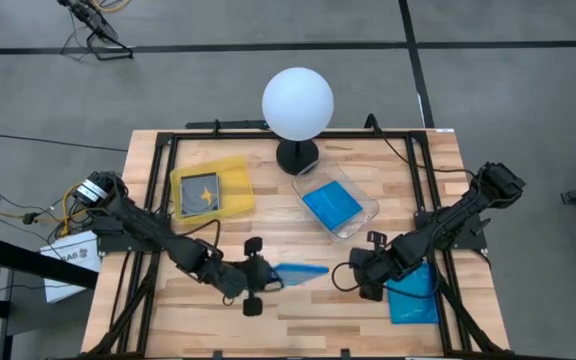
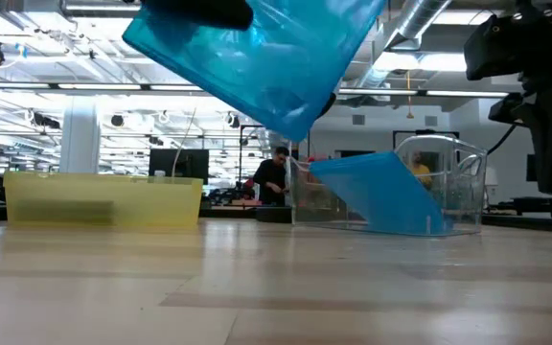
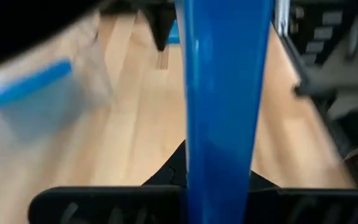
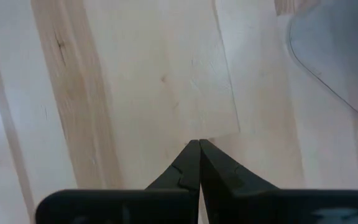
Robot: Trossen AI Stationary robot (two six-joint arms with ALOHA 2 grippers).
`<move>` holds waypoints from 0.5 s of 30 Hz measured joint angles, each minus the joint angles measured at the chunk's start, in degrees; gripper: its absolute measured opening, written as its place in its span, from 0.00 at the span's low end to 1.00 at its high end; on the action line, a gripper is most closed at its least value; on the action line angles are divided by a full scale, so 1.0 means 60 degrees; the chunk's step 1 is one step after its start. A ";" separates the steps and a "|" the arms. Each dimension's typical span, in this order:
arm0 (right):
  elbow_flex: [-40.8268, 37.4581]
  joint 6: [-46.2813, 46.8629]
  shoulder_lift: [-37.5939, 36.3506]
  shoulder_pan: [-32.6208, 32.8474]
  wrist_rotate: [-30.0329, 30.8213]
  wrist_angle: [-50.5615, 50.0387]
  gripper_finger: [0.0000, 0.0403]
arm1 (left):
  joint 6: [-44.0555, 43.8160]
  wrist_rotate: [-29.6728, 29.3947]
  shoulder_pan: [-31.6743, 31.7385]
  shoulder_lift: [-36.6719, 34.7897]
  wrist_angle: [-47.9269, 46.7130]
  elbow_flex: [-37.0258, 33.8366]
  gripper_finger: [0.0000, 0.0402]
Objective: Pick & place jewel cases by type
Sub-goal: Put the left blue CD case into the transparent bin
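My left gripper is shut on a bright blue jewel case held above the table's near middle; the case shows high in the low view. My right gripper is shut and empty just right of that case, over bare wood. Another blue case leans inside the clear plastic tray. A dark case lies in the yellow tray. One more blue case lies flat on the table at the near right. My left gripper pinches the blue case between its two fingers at the edge nearest the gripper. The fingers slant down from the table's left. The case is lifted clear of the table, standing on edge and tilted.
A white globe lamp on a dark base stands at the far middle, behind the clear tray. A black frame runs along the table's sides. Bare wood lies between the two trays and along the near edge.
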 joint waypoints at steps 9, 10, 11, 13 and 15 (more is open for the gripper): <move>0.0000 0.0659 0.0000 0.0000 -0.0186 0.0004 0.00 | -0.6746 0.1356 0.0239 0.0000 0.0005 0.0000 0.01; 0.0000 0.0659 0.0000 0.0000 -0.0189 0.0004 0.00 | -0.6931 0.1515 0.0239 0.0000 0.0016 0.0000 0.01; 0.0000 0.0659 0.0000 0.0000 -0.0189 0.0004 0.00 | -0.7111 0.1614 0.0239 0.0000 0.0006 0.0000 0.01; 0.0000 0.0655 0.0000 0.0000 -0.0193 0.0000 0.00 | -0.7324 0.1716 0.0239 0.0000 -0.0110 0.0000 0.01; 0.0004 0.0655 0.0000 0.0000 -0.0193 -0.0056 0.00 | -0.7315 0.1722 0.0297 0.0000 -0.0284 0.0015 0.01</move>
